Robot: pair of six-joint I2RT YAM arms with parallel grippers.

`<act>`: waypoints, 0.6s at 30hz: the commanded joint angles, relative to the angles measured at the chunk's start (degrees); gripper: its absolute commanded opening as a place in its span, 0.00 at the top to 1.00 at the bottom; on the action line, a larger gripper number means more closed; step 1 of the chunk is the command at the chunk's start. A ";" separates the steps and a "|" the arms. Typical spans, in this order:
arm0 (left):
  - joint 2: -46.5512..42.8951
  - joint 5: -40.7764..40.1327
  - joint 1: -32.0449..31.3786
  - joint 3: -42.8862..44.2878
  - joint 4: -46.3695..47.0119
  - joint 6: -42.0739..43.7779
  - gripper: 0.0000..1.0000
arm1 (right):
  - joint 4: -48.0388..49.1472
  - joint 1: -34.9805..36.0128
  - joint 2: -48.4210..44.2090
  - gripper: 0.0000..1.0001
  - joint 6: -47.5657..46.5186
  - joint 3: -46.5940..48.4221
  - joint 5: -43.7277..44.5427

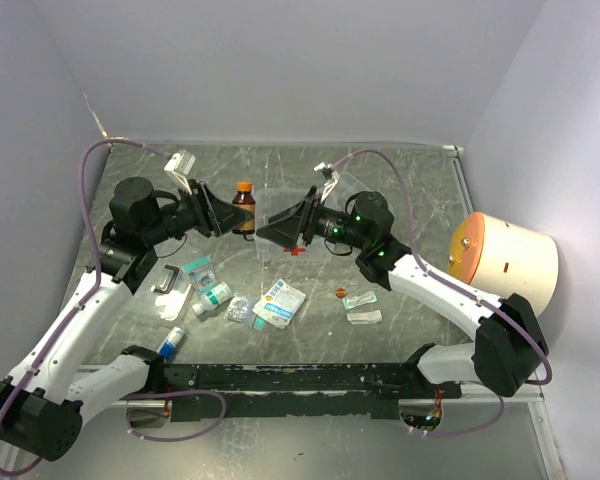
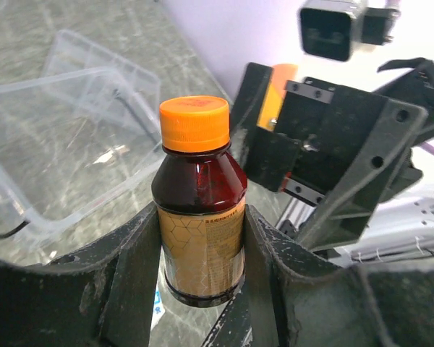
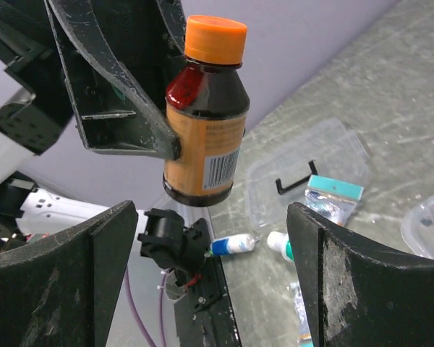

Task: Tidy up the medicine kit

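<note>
Mid-table, off the surface: the left gripper (image 1: 223, 212) reaches in from the left, its jaws closed on the sides of a brown bottle (image 1: 243, 206). The bottle is held tipped well over, orange cap toward the back of the table. Its amber label carries a barcode that shows in the right wrist view.

Facing it: the right gripper (image 1: 277, 226) reaches in from the right, jaws spread wide and holding nothing. Their tips stand just beside the bottle and apart from it, and the bottle is not between them.

The medicine kit (image 1: 296, 248): its clear walls are barely visible from above. Its red cross shows on the table below the right gripper, to the right of the bottle and a little nearer.

The left wrist view shows a clear open-topped box (image 2: 29, 210) on the table past the bottle. Whether this is the kit cannot be told.

Near left of the table:
- a flat clear lid (image 1: 168, 282) with a black handle
- a teal-topped packet (image 1: 198, 268)
- a small white bottle (image 1: 217, 293) with a green band
- loose sachets (image 1: 280, 303)
- a blue-and-white tube (image 1: 172, 340)

Near right of centre: a small orange item (image 1: 341, 293) and two small packets (image 1: 361, 308).

Right edge: a cream cylinder (image 1: 505, 262) with an orange face.
</note>
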 commanded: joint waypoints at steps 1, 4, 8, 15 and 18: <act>-0.91 10.19 -0.21 -0.11 10.26 -1.27 0.57 | 7.18 0.73 -0.99 0.16 2.90 0.51 -0.93; -1.71 10.89 -0.25 -1.64 11.03 1.50 0.58 | 4.15 0.68 -2.12 0.17 4.69 2.01 5.01; -1.48 13.15 -0.25 -2.13 10.23 5.47 0.57 | 2.93 0.89 -1.93 0.22 7.30 3.90 7.29; -0.05 14.36 -0.24 -1.85 10.64 5.98 0.57 | -4.77 2.02 1.70 0.33 8.16 9.25 9.10; 0.54 14.67 -0.18 -2.19 11.01 5.51 0.56 | -4.98 2.58 2.75 0.33 8.56 9.79 9.12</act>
